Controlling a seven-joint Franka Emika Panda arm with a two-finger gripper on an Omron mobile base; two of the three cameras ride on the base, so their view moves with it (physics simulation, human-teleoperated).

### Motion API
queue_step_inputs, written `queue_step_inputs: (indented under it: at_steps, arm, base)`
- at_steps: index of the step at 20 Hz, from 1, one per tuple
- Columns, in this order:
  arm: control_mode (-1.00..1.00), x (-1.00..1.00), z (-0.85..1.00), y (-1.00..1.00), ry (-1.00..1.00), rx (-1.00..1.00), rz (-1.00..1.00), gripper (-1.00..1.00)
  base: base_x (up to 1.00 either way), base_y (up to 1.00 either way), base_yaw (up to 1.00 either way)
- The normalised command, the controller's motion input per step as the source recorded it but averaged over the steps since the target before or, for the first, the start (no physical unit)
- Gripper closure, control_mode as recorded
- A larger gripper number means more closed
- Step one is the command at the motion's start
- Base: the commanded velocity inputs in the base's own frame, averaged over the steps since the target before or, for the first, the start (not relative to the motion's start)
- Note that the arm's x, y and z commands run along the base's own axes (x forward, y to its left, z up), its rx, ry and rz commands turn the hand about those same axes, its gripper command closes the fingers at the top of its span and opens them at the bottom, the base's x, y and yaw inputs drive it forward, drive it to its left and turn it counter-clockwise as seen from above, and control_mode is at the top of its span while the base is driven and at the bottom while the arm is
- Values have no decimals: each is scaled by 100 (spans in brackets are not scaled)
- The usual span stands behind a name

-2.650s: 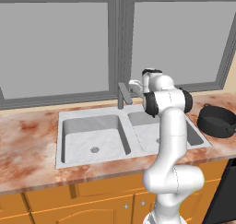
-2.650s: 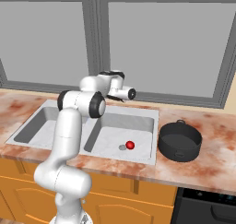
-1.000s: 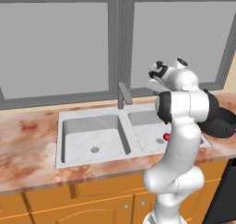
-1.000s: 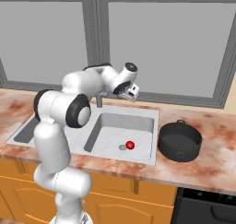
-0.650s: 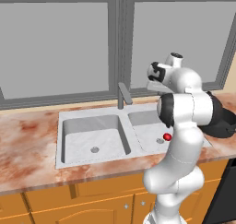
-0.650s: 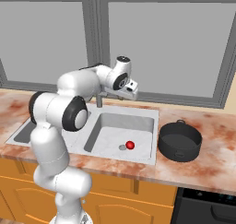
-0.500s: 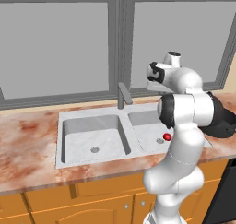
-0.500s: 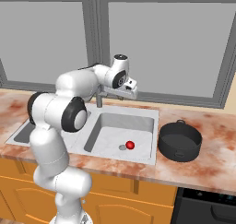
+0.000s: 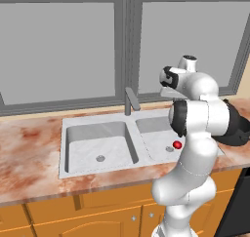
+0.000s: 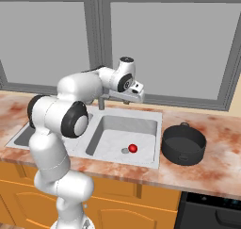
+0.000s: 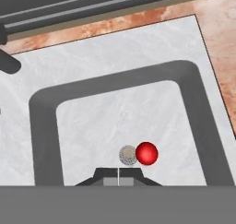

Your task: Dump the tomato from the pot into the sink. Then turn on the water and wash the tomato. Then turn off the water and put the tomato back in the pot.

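1. The tomato (image 10: 133, 148) lies on the floor of the sink's (image 10: 141, 114) right basin, touching or just beside the round drain (image 10: 125, 151); in the hand view the tomato (image 11: 147, 153) sits right against the drain (image 11: 128, 155) on its right side.
2. In the left base view the tomato (image 9: 177, 145) shows as a red ball in the right basin, partly beside the arm's white body, with the sink (image 9: 78, 121) spread across the marbled bench (image 9: 24, 148).
3. The tool (image 10: 135, 94) hangs high above the back edge of the right basin, near the faucet (image 10: 100, 101), with its jaws closed together and nothing between them.
4. In the hand view the tool (image 11: 118, 175) shows its two tips pressed side by side at the bottom, looking straight down into the basin, well apart from the tomato below.
5. The pot (image 10: 184, 143) stands upright on the bench (image 10: 221, 171) just to the right of the sink, near but not touching the basin rim; its inside looks dark and I cannot tell any contents.
6. In the left base view the pot (image 9: 239, 128) is mostly hidden behind the arm.
7. The left basin has its own drain (image 9: 100, 158).
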Motion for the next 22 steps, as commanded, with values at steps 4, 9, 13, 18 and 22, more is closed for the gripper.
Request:
queue_step_inputs:
  at_steps: [4, 9, 13, 18, 22]
  arm:
    - [-100, -7, -8, -1, 0, -4, 0, -100]
    - [-100, -11, -1, 0, -1, 0, 0, -100]
    - [-100, -32, -6, -11, -12, 0, 1, -100]
    - [-100, -43, -28, -13, -3, -5, 4, -100]
    - [-100, -27, -27, -21, 1, -8, 8, -100]
  base:
    - [0, 0, 0]
    - [0, 0, 0]
    - [0, 0, 0]
    - [0, 0, 0]
    - [0, 0, 0]
